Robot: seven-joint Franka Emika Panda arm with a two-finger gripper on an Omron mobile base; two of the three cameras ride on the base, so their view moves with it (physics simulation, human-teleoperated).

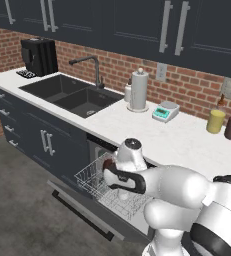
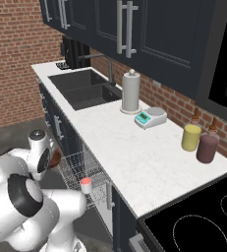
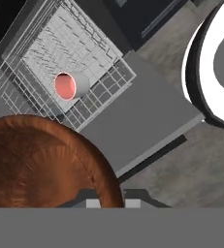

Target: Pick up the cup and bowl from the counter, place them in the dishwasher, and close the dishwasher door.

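Left base view: the white wire rack point(image 1: 98, 181) of the dishwasher is pulled out over the lowered dark grey door point(image 1: 82, 207), below the white speckled counter point(image 1: 152, 135).

Right base view: the short white cup with red-pink inside point(image 2: 86, 185) stands in the rack.

Hand view: the gripper point(image 3: 108, 199) is clamped on the rim of the round dark brown wood-like bowl point(image 3: 40, 162), held above the rack's near edge.
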